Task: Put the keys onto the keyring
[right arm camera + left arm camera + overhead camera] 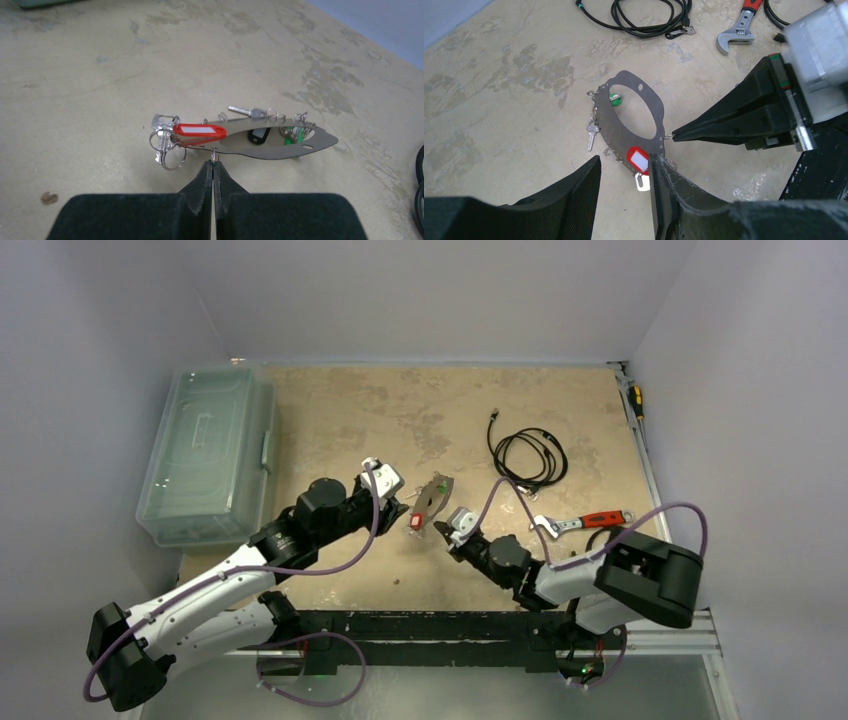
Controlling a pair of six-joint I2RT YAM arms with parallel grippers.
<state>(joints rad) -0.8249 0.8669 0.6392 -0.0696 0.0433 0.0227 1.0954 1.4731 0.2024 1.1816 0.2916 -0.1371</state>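
Pinching a wire loop (215, 155) on the keyring (320, 139), jaws closed tight, the right gripper (214, 167) steadies it above the table (100, 75); the left gripper (624, 162), jaws half-open, is clear of the keyring.

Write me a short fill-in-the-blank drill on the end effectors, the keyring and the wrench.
1. The right end effector is ___ on a small ring at the keyring's rim.
2. The left end effector's jaws stand ___.
3. The wrench has a ___ handle.
4. The red tag on the keyring carries a ___ label.
Missing words: shut; open; red; white.
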